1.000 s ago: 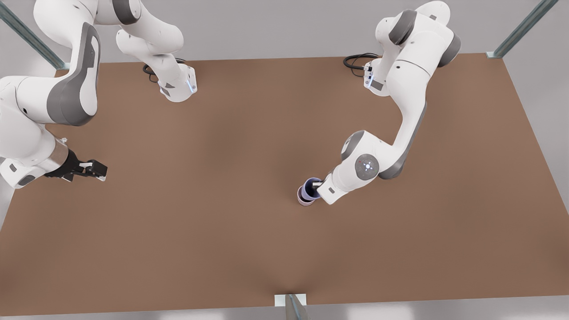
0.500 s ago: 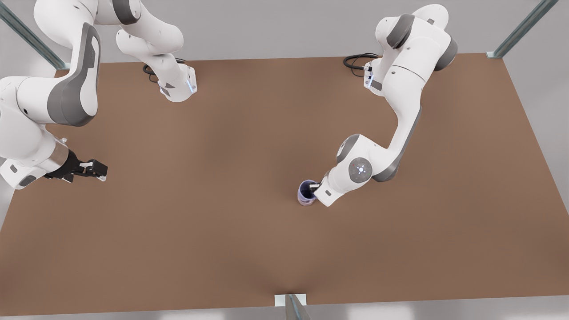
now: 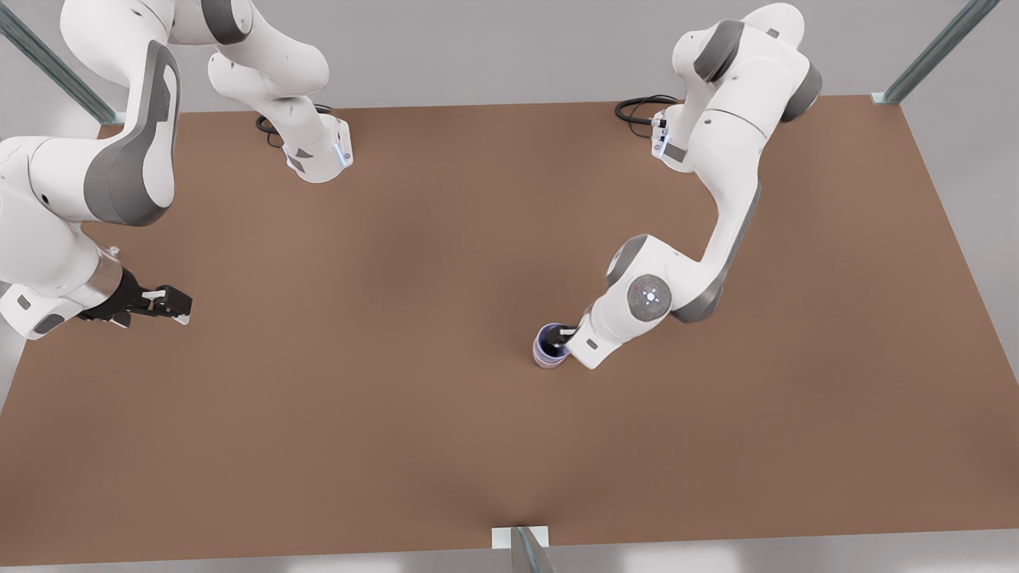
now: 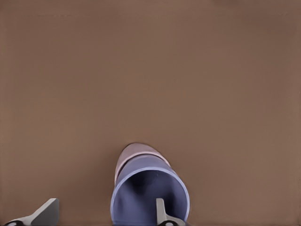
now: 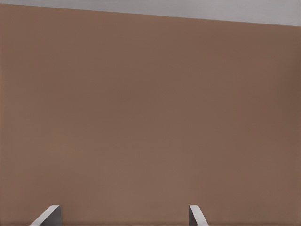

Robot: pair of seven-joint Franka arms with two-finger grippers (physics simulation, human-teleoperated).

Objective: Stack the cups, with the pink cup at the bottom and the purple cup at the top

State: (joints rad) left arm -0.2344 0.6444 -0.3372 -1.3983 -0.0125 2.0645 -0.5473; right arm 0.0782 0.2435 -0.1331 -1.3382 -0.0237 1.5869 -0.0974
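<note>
The purple cup (image 4: 149, 195) sat nested in the pink cup (image 4: 136, 153), upright, the pink one's paler rim and part of its wall showing just beneath the purple wall; in the front view the pair (image 3: 551, 348) stood on the brown counter (image 3: 398, 358) a little toward the front view's right of its middle. Nothing else lay inside the purple cup except one finger (image 4: 162, 214) of the left pincer (image 4: 106, 216), which reached down within the rim while the other finger (image 4: 44, 213) stood well clear outside the wall. So the left pincer was spread and held nothing, straddling the purple cup's wall. The stack looked made, and the step in hand was judged to be the withdrawal. To do that well the arm should rise straight up, keeping the inner finger off the wall, since a sideways drag could tip or lift the purple cup out of the pink one. Far from the cups, near the counter's edge at the front view's left, the right pincer (image 3: 173, 305) waited with its fingers (image 5: 47, 215) spread over bare counter.
</note>
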